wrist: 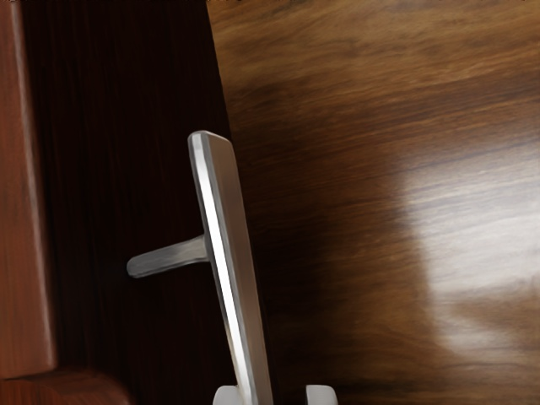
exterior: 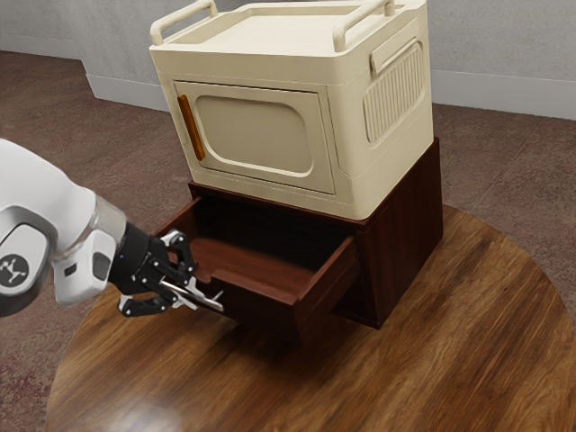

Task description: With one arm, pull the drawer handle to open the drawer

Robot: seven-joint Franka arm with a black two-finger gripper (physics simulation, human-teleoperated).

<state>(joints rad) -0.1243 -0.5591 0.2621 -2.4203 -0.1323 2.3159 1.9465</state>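
Arm (exterior: 40, 207) cut off at ext. view's left edge, tbl. (exterior: 180, 387) at btm. edge, handle (wrist: 226, 261) cut off, wrist view

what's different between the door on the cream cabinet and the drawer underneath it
The door is closed, while the drawer is pulled out. The door is cream; the drawer is dark reddish brown. The door's handle is orange-brown, whereas the drawer's handle is a silvery bar. Both the door and the drawer have a long, narrow handle.

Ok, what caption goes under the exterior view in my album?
Robot gripper at the silver handle of an open drawer.
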